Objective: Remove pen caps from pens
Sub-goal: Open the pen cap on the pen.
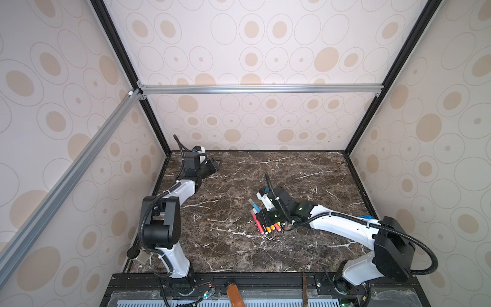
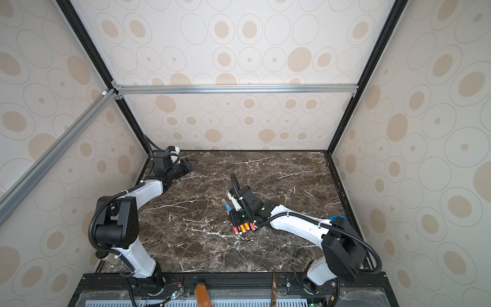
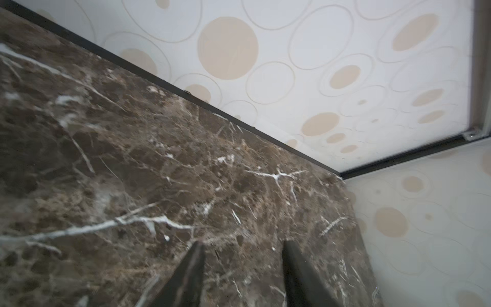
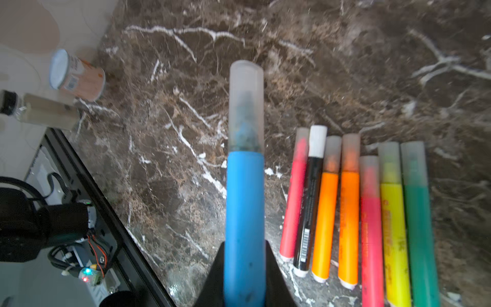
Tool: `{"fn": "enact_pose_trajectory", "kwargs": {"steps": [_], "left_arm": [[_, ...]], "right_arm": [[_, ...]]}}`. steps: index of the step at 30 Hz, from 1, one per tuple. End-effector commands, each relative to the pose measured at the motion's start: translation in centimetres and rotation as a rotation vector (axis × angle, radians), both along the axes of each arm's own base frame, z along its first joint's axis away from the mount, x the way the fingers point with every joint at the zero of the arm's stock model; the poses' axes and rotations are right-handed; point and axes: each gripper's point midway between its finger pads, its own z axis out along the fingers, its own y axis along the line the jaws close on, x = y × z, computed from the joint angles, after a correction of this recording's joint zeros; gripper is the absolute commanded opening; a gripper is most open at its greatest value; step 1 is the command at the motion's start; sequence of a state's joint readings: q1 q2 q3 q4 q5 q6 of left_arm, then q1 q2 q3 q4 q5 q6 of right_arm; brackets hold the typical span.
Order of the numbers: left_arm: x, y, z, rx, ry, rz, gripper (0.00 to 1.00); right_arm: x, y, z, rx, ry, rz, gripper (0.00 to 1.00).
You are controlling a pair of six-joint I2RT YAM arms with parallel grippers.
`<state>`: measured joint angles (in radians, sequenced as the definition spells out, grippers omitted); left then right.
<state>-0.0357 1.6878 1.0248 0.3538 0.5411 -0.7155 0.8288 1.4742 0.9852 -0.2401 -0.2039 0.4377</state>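
Note:
My right gripper is shut on the barrel of a blue pen, which it holds above the table. The pen's frosted pen cap is on its far end. In both top views the blue pen sticks out of that gripper at mid-table. Beside it several capped pens lie side by side: red, black with a white cap, two orange, pink-red, yellow and green. My left gripper is open and holds nothing, well above bare marble near the back left corner.
A small can stands upright and a clear bottle stands next to it at the table's front left corner, by the left arm's base. An amber bottle stands on the front rail. Patterned walls close three sides.

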Motion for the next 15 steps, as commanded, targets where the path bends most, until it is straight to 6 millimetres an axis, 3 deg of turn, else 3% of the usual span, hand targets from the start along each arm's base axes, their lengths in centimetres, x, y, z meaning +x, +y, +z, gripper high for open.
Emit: {"fn": "enact_pose_trajectory", "kwargs": {"steps": [1,7,10,15], "left_arm": [[-4.5,-3.0,5.3,-0.2,-0.204,-0.14,1.0],[-12.4,-8.9,6.6,-0.414,-0.328,-0.416,1.0],[-14.2,-11.0,6.0,-0.41,-0.338,-0.486,0.97],[-15.4,-12.2,6.4,-0.448,-0.387,-0.521,0.72]], "right_arm": [[0.8,0.6,2.7,0.171,-0.024,0.089,0.0],[-0.9,2.3,5.6,0.294,-0.053,0.334,0.0],[-1.6,2.7,6.0,0.313,-0.031,0.389,0.0],[-1.2,2.9,6.3,0.341,-0.02,0.363,0.0]]}}
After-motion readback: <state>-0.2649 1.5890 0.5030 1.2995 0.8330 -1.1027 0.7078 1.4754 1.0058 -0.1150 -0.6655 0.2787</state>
